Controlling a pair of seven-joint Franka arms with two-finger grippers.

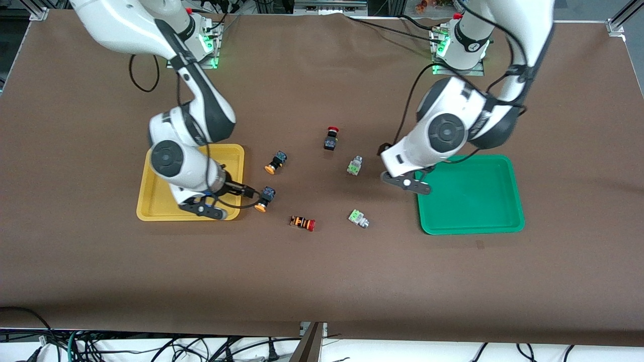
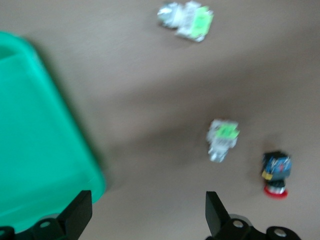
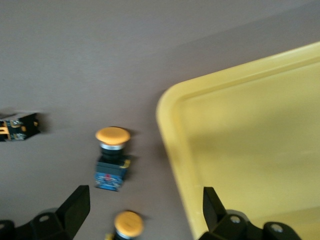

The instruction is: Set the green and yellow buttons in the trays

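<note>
The right tool (image 1: 240, 193), spread wide and empty over the yellow tray's (image 1: 151, 211) rim, apparently nears a yellow button (image 1: 265, 197) mid-bench for sorting by colour, while the left tool (image 1: 408, 177), likewise open and empty, hangs over the green tray's (image 1: 508, 221) edge near two green buttons (image 1: 355, 165).

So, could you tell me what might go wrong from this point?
1. The right gripper, open, hangs over the yellow tray's rim beside a yellow button; closing there could pinch the rim or knock the button away.
2. A striped red-capped button and a black red-capped button lie among the targets and could be grabbed by mistake.
3. The left gripper, open by the green tray, might nudge the tray while reaching for a green button.
</note>
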